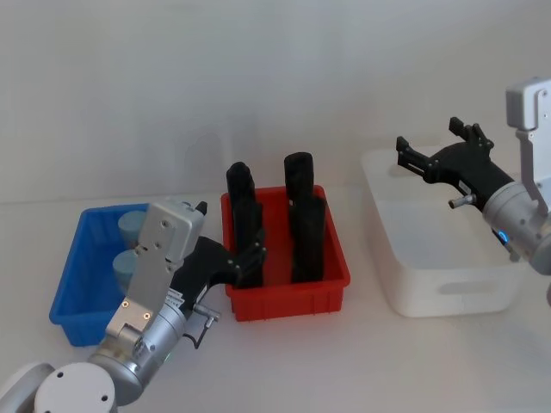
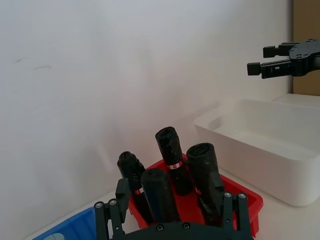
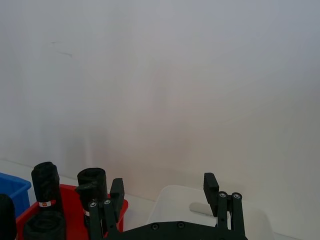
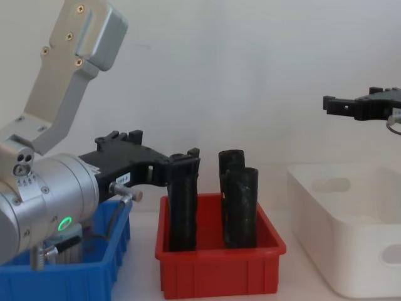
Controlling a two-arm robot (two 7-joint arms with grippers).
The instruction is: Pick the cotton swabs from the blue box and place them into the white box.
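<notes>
Two cotton swab tubs with pale blue caps (image 1: 133, 229) (image 1: 126, 265) stand in the blue box (image 1: 79, 292) at the left. My left gripper (image 1: 228, 232) hovers open and holds nothing, just right of the blue box at the red bin's left edge, close to a black cylinder (image 4: 183, 200). In the left wrist view its fingers (image 2: 122, 195) frame the black cylinders. The white box (image 1: 448, 292) sits at the right, nothing visible inside. My right gripper (image 1: 430, 142) hangs open and holds nothing above the white box's far left part (image 4: 354, 100).
A red bin (image 1: 288, 297) with several tall black cylinders (image 1: 301, 224) stands between the blue and white boxes. A plain white wall rises behind the table. Bare tabletop lies in front of the bins.
</notes>
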